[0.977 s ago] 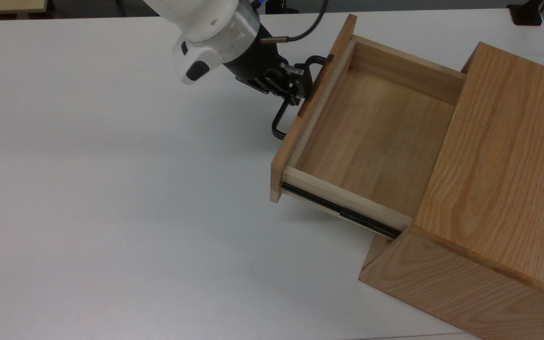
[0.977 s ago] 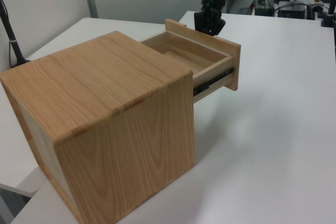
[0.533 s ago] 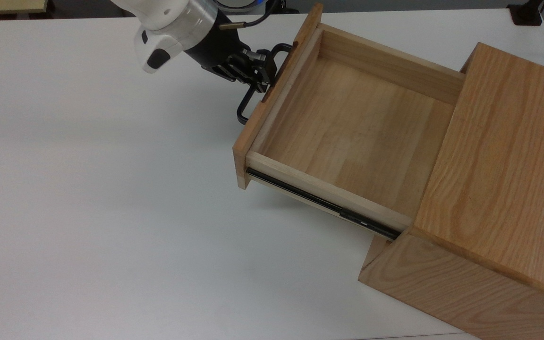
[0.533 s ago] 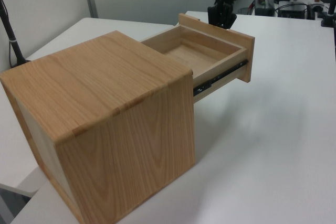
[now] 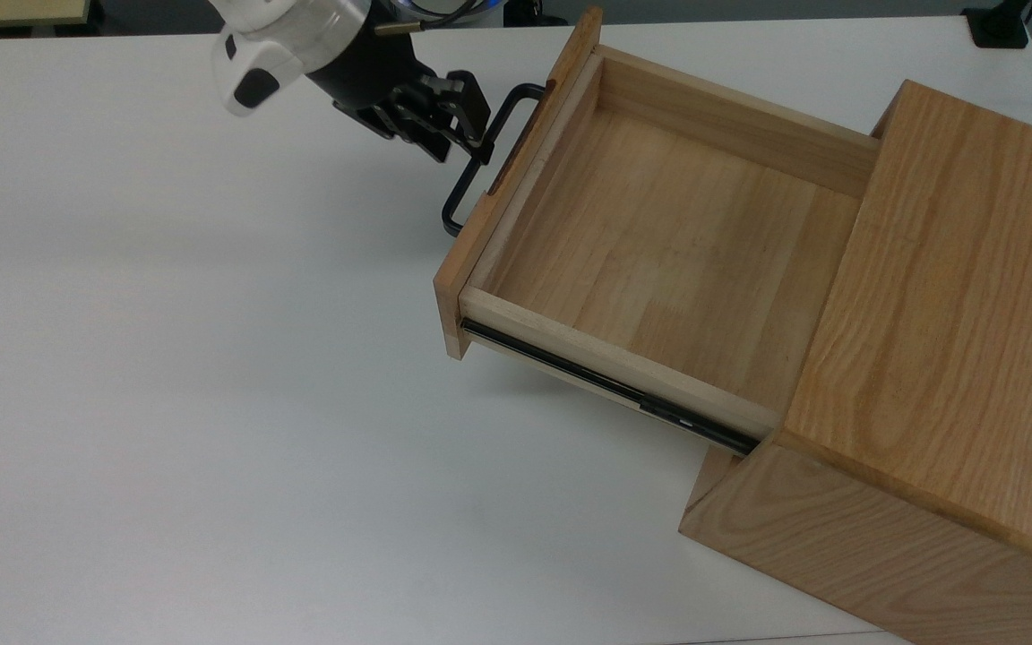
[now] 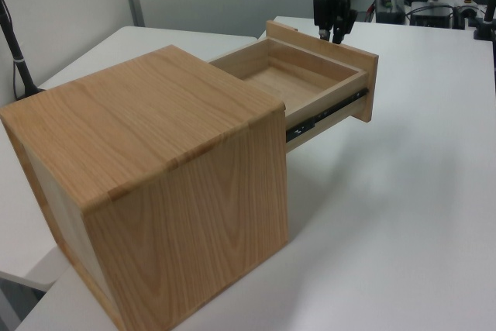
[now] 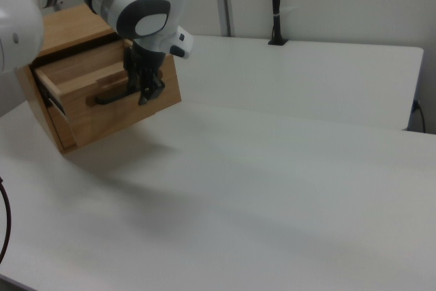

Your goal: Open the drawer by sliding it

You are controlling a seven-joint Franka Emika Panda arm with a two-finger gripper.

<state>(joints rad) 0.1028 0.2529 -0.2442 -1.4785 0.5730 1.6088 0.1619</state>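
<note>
Cabinet: large oak cabinet box (image 5: 946, 358) on the white table (image 5: 167, 403).
Drawer: shallow light-wood drawer (image 5: 659, 242), black bar handle (image 5: 480, 161), stands far out of the cabinet.
Gripper: black two-finger gripper (image 5: 462, 121) just beside the handle; partly open and still opening.

My gripper (image 5: 458, 121) is black under a white and silver wrist. The drawer (image 5: 659, 242) is pale wood with an oak-grained front, a black handle (image 5: 485, 161) and black rail. The cabinet (image 5: 955, 331) shows warm oak grain on a white table (image 5: 167, 358).
</note>
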